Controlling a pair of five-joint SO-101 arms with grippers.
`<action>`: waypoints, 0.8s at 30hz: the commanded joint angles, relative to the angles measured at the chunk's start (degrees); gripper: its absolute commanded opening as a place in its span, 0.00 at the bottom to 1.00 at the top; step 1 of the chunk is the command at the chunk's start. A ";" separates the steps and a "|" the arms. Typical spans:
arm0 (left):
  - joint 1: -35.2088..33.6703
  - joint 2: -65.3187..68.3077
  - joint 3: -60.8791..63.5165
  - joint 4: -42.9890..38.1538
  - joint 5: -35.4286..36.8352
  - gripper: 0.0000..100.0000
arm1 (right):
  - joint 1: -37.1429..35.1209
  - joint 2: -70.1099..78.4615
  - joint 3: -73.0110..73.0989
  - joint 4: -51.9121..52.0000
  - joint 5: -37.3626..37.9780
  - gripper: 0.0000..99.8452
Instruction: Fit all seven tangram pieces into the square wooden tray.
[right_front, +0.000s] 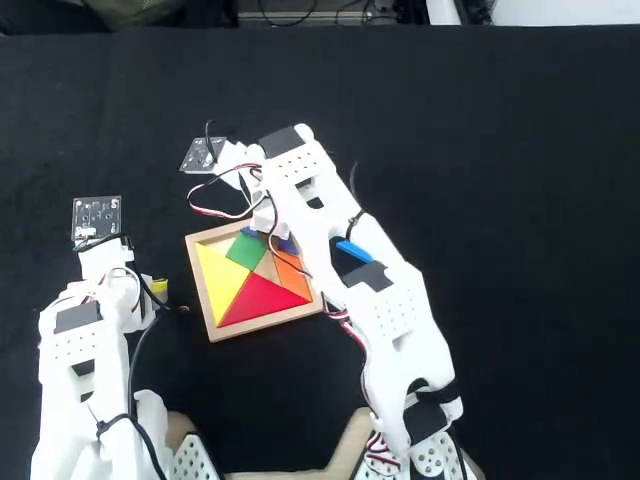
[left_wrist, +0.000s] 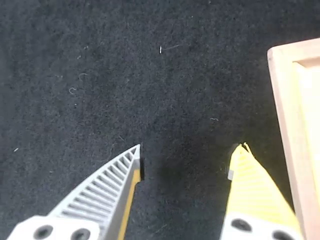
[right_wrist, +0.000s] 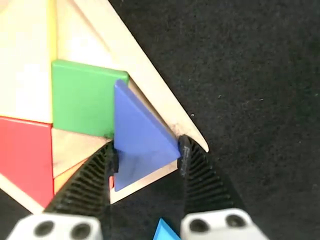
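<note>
The square wooden tray (right_front: 205, 300) lies left of centre on the black cloth, holding a yellow triangle (right_front: 218, 272), a green square (right_front: 245, 250), a red triangle (right_front: 262, 298) and an orange piece (right_front: 292, 270). My right gripper (right_wrist: 146, 152) is shut on a blue triangle (right_wrist: 140, 140). This triangle sits tilted at the tray's far corner, beside the green square (right_wrist: 80, 100) and partly over the tray rim (right_wrist: 150, 85). From above, that gripper (right_front: 262, 235) covers the corner. My left gripper (left_wrist: 190, 155) stands open over bare cloth, just left of the tray's edge (left_wrist: 285, 100).
Black cloth covers the whole table, with wide free room to the right and far side of the tray. A pale wooden base (right_front: 330, 462) for the arms sits at the front edge. The right arm's body (right_front: 380, 300) crosses the tray's right corner.
</note>
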 joint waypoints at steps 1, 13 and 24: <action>-0.66 -0.09 -0.66 -1.14 0.53 0.28 | -0.18 -0.31 -2.77 1.58 -2.46 0.08; -0.66 -0.09 -0.75 -1.14 0.53 0.28 | -0.35 -0.48 -2.86 5.80 -0.35 0.16; -0.66 -0.09 -0.75 -1.14 0.53 0.28 | -2.99 -0.48 -3.47 6.24 -0.62 0.16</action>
